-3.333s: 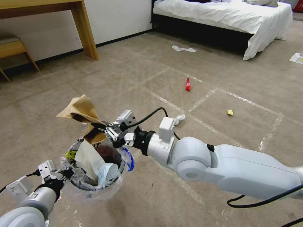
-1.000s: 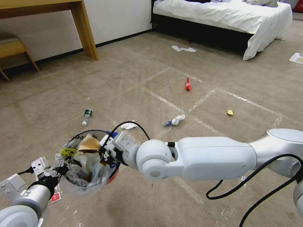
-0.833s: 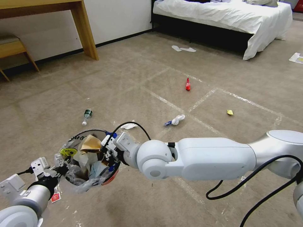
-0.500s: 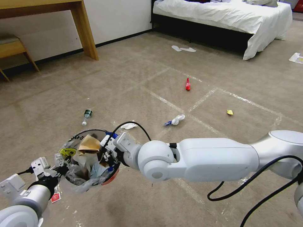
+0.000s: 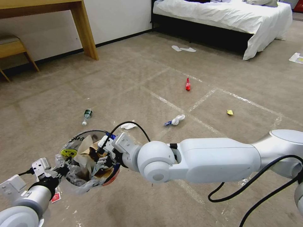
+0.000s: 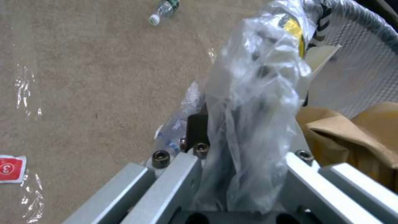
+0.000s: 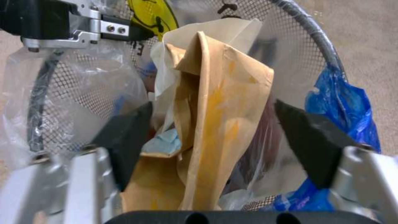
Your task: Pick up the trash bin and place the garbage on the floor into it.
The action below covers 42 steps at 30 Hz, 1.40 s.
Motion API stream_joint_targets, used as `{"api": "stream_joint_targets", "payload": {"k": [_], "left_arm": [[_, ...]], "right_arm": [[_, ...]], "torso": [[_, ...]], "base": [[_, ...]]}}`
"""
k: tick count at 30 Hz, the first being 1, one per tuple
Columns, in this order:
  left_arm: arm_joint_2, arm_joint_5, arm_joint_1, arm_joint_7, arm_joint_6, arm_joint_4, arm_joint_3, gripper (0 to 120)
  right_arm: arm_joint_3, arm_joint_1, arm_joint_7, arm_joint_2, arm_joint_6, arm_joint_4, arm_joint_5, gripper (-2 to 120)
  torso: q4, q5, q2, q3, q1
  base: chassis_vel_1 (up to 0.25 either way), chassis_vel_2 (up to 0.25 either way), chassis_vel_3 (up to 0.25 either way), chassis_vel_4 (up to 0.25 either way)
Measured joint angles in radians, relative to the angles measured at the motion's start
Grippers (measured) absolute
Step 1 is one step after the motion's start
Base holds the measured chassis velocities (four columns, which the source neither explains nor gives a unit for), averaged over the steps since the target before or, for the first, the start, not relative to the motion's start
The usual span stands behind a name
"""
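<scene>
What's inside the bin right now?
The bin holds crumpled brown paper, pale paper and something pale blue, with the open right gripper over them. The bottom is covered.

left hand [image 5: 58,168] behind bin liner [image 5: 79,179]

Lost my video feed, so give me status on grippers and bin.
Left gripper shut on trash bin rim, bin held off the floor. Right gripper open inside bin, brown paper released between its fingers. Plastic bottle on carpet beyond.
</scene>
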Motion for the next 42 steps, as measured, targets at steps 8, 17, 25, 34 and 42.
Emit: {"api": "stream_joint_targets", "payload": {"k": [8, 17, 25, 34, 42], "left_arm": [[-0.002, 0.003, 0.0, 0.001, 0.0, 0.0, 0.006, 1], [-0.005, 0.011, -0.001, 0.002, 0.0, 0.005, 0.012, 1], [-0.003, 0.011, -0.004, 0.002, 0.0, 0.013, 0.011, 1], [0.003, 0.01, -0.001, 0.002, 0.0, 0.017, -0.004, 1], [0.003, 0.012, 0.004, 0.001, 0.0, 0.012, -0.014, 1]], "right_arm": [[0.001, -0.008, 0.002, -0.007, 0.0, 0.0, -0.002, 100], [0.028, -0.014, 0.003, -0.007, 0.004, 0.005, -0.003, 100], [0.181, -0.059, -0.014, -0.032, 0.054, 0.04, 0.003, 100], [0.403, -0.178, -0.117, -0.107, 0.193, 0.101, -0.017, 100], [0.646, -0.291, -0.251, -0.163, 0.383, 0.131, -0.061, 100]], "torso": [[0.0, 0.0, 0.0, 0.0, 0.0], [0.0, 0.0, 0.0, 0.0, 0.0], [0.0001, 0.0, 0.0, 0.0, 0.0], [-0.0001, 0.0002, 0.0, 0.0, 0.0], [0.0002, 0.0, 0.0, 0.0, 0.0]], "base": [[0.0, 0.0, 0.0, 0.0], [0.0, 0.0, 0.0, 0.0], [0.0, 0.0, 0.0, 0.0], [0.0, 0.0, 0.0, 0.0], [0.0, 0.0, 0.0, 0.0]]}}
